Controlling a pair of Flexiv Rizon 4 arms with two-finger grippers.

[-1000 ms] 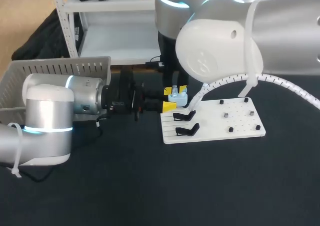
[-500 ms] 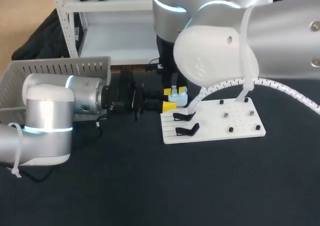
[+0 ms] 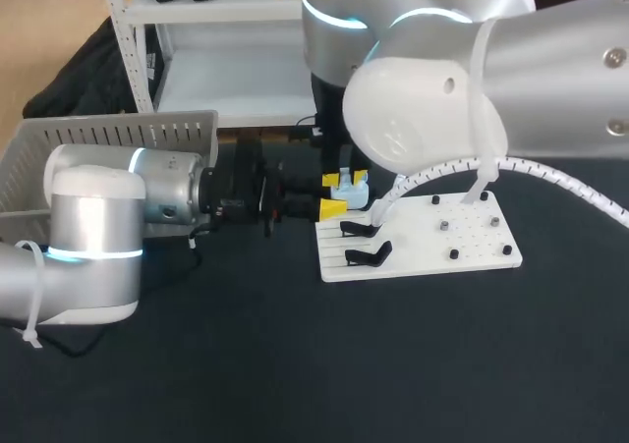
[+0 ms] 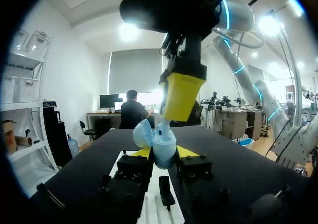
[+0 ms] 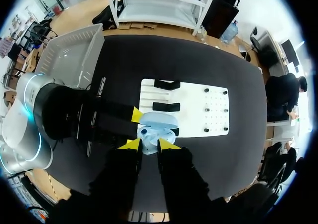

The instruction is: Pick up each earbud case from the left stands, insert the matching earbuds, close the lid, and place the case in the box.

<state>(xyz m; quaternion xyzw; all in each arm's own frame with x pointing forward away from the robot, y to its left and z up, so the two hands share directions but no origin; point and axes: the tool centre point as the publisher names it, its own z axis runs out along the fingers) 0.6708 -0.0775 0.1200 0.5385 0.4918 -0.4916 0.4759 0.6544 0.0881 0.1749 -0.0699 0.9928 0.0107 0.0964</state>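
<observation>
In the head view the left pincer [image 3: 337, 199] reached in level from the side and was clamped on the pale blue case [image 3: 352, 197], holding it just off the edge of the white board [image 3: 472, 242]. The right pincer [image 3: 347, 177] hung straight above the case, almost touching it. Two black stands [image 3: 362, 229] sat on the board just beside the left pincer, and the grey box [image 3: 108, 134] lay well behind that arm.

From the left wrist, the case [image 4: 164, 145] stood upright between the left pincer's [image 4: 164, 155] tips, gripped from both sides, with its lid [image 4: 141, 133] swung open. The right pincer [image 4: 179, 95] came down onto its open mouth.

From the right wrist, the case [image 5: 159, 120] lay directly ahead of the right pincer [image 5: 148, 145]; I could not tell whether that pincer held an earbud or nothing.

The step in hand looked like seating an earbud in the open case. The next move would call for a straight, gentle push into the socket while the left pincer holds firm, then a clean lift away so the lid can be closed
</observation>
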